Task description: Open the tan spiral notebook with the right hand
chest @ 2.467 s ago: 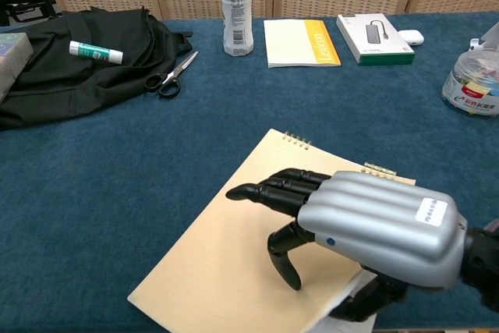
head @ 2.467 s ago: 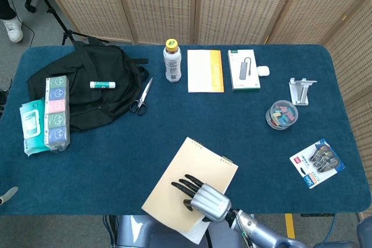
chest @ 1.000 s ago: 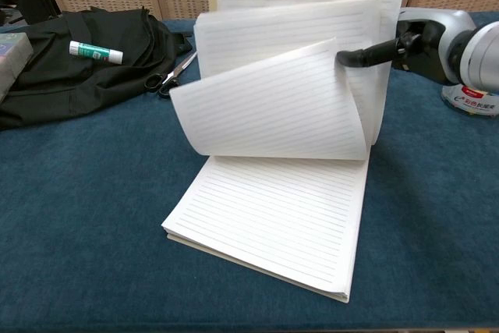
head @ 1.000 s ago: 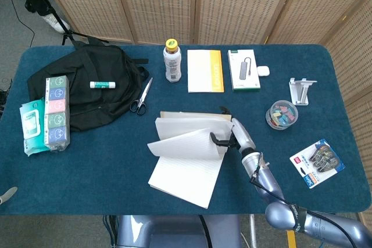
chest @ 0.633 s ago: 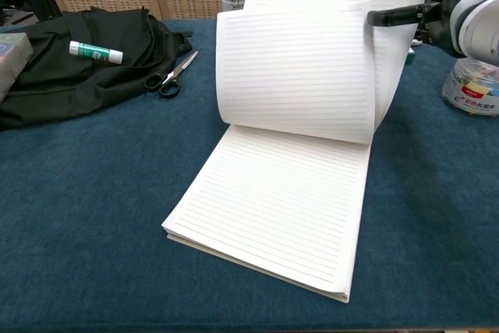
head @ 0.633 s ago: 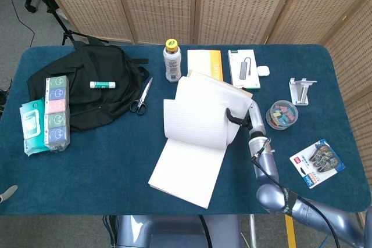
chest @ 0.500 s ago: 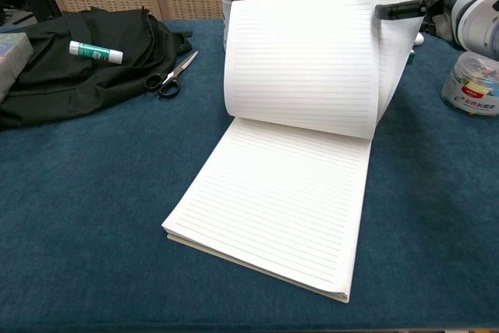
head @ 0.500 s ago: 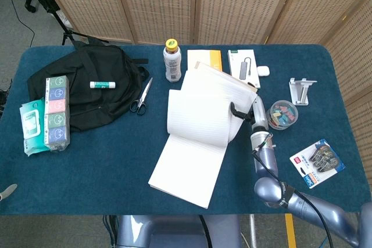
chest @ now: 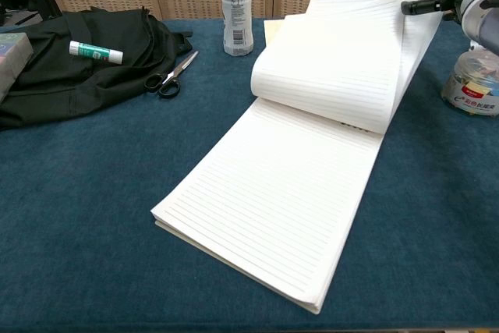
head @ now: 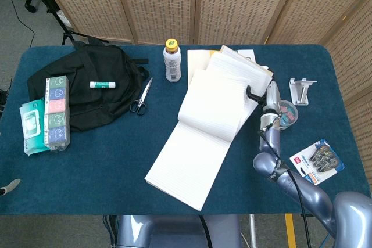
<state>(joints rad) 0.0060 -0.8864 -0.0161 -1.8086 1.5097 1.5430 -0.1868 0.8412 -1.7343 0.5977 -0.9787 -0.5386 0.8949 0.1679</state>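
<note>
Since half a second ago I have carried the lifted sheaf of pages further back, away from me, so it now bows low over the spiral instead of standing tall. My right hand [head: 268,100] sits at the far right edge of the tan spiral notebook [head: 200,143], dark fingers [chest: 425,6] hooked against the turned pages; I cannot tell whether they truly pinch the paper or only push it. I judge I keep it there so the sheaf cannot spring shut before it folds flat. A bit of my left hand shows at the left edge of the head view.

The notebook lies open near the middle of the table [head: 87,166], lined pages up, its near corner towards my edge. Its turned pages overhang the yellow booklet [head: 195,62] behind it. Left of the notebook's far end stands the bottle [head: 172,61], then the scissors [head: 140,96] and the black backpack [head: 81,85] with a glue stick [head: 102,85] on it. Just right of my hand is a tub of clips [chest: 472,83].

Blue felt covers the table; woven folding screens [head: 232,4] close the room behind.
</note>
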